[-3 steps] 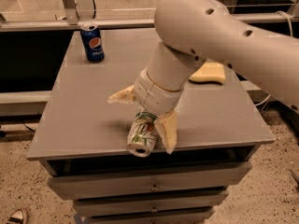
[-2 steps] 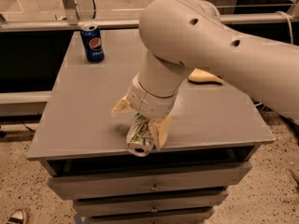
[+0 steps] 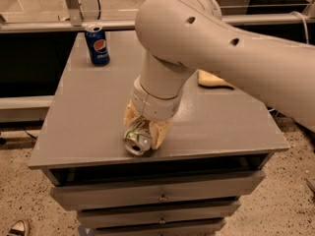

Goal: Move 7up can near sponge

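Observation:
The 7up can (image 3: 137, 138), white with green lettering and a silver top, lies on its side near the front edge of the grey table (image 3: 88, 117). My gripper (image 3: 143, 128) reaches down over it, with one tan finger on each side of the can, closed on it. The pale yellow sponge (image 3: 212, 80) lies at the right middle of the table, partly hidden behind my arm, well away from the can.
A blue Pepsi can (image 3: 97, 44) stands upright at the back left of the table. Drawers (image 3: 157, 196) sit below the table front. A rail and glass partition run behind the table. My large arm covers the table's centre right.
The arm has swung left and lower over the can. The fingers, spread wide a second ago, have closed in on the can's sides. The can has shifted a little left and back, and turned.

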Tool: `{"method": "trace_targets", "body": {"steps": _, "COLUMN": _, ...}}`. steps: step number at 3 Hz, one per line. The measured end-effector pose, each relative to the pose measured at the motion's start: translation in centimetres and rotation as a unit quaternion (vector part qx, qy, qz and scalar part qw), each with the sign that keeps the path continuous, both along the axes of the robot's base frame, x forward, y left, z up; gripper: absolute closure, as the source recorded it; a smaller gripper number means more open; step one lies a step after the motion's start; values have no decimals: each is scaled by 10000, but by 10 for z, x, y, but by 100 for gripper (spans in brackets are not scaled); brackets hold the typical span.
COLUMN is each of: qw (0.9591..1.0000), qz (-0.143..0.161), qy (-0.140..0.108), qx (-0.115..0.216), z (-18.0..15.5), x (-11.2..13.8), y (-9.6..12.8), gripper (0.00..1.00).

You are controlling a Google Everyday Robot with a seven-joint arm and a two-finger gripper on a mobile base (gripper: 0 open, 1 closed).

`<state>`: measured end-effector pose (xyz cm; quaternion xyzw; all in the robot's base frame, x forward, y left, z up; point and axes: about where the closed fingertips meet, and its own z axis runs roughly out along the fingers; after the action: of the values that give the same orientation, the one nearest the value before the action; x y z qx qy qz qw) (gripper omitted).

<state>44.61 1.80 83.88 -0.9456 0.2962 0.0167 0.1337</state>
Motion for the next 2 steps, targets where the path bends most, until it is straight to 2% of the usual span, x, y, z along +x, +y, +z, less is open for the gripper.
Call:
{"method": "trace_targets", "body": {"steps": 1, "qw": 9925, "qz": -1004, "qy": 605, "qx": 351, "z": 11, "x": 30, "y": -14, "gripper": 99}}
{"method": "trace_targets", "body": {"steps": 2, "qw": 9766, "qz": -1793, "qy": 904, "qx": 773, "z": 28, "x": 62, "y": -23, "gripper": 100}}
